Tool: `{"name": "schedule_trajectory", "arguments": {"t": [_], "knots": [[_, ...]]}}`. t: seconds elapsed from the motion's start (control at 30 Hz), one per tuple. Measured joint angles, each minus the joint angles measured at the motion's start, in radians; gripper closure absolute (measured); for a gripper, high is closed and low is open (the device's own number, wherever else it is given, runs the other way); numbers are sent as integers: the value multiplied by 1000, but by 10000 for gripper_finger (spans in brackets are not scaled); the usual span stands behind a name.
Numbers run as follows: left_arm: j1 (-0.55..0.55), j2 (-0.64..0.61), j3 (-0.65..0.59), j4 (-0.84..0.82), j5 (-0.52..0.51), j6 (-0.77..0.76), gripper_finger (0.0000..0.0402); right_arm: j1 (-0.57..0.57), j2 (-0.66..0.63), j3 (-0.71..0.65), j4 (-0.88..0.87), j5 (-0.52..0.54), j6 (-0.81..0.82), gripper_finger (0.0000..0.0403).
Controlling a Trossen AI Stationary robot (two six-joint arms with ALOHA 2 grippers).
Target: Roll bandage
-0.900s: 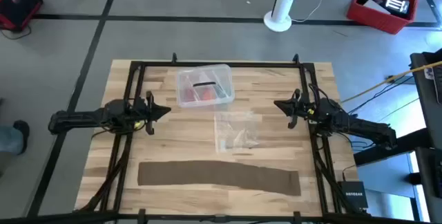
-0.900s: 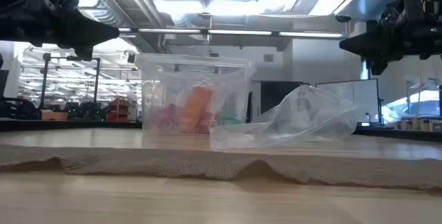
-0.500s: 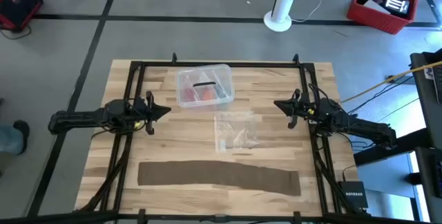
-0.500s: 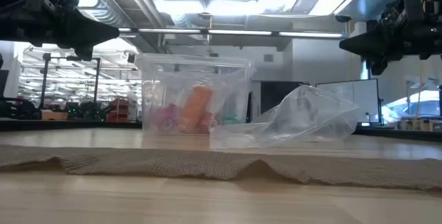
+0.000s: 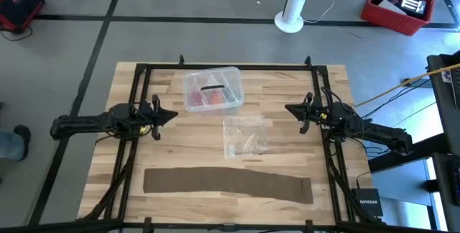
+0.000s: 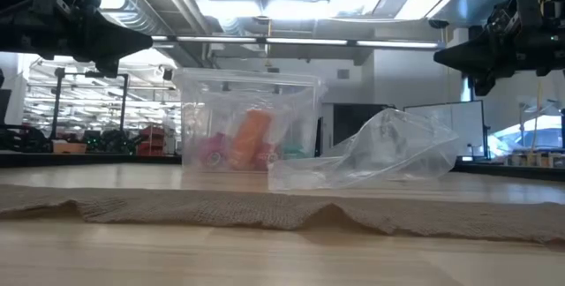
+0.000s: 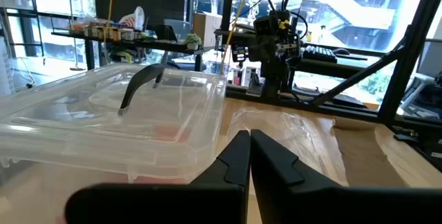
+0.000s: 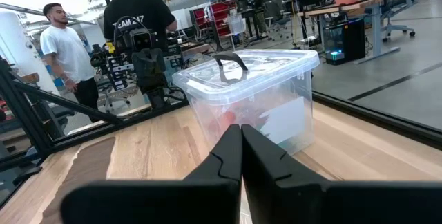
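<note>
Two dark arms sit apart over the pale wooden table (image 5: 330,78) — one at each side, neither touching anything. At about nine o'clock from the table's middle in the overhead view, the left gripper (image 5: 175,114) has its two fingers pressed together with nothing between them; at about three o'clock the right gripper (image 5: 287,108) matches it, fingers closed on nothing, tip pointing inward. Both hang above the tabletop, as the level view shows.

At six o'clock, along the near edge, lies the long, wide strip of dull brown-tan fabric bandage (image 5: 228,182), stretched flat and unrolled, its ends reaching toward seven and five o'clock. From table height its weave shows, with a small raised fold near the middle (image 6: 328,212).

At twelve o'clock stands a clear plastic lidded box with red and orange contents (image 5: 212,88), a dark handle on its lid. Just past centre, between the box and the bandage, rests a crinkled clear plastic bag (image 5: 246,136) — near the box, apart from the strip.

Beyond the table, the right wrist view shows two people standing: one in a dark shirt (image 8: 137,15), another in a white shirt (image 8: 63,48).
</note>
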Motion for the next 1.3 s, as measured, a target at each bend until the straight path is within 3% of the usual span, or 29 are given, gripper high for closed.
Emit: {"name": "schedule_trajectory", "arguments": {"t": [0.87,0.93,1.13,1.3], "knots": [[0,0,0,0,0,0,398,0,0,0,0,0,0,395],[0,0,0,0,-1,48,398,0,0,0,0,0,0,395],[0,0,0,2,-1,380,398,0,0,0,1,0,0,395],[0,0,0,63,-1,299,398,0,0,0,19,-6,16,395]]}}
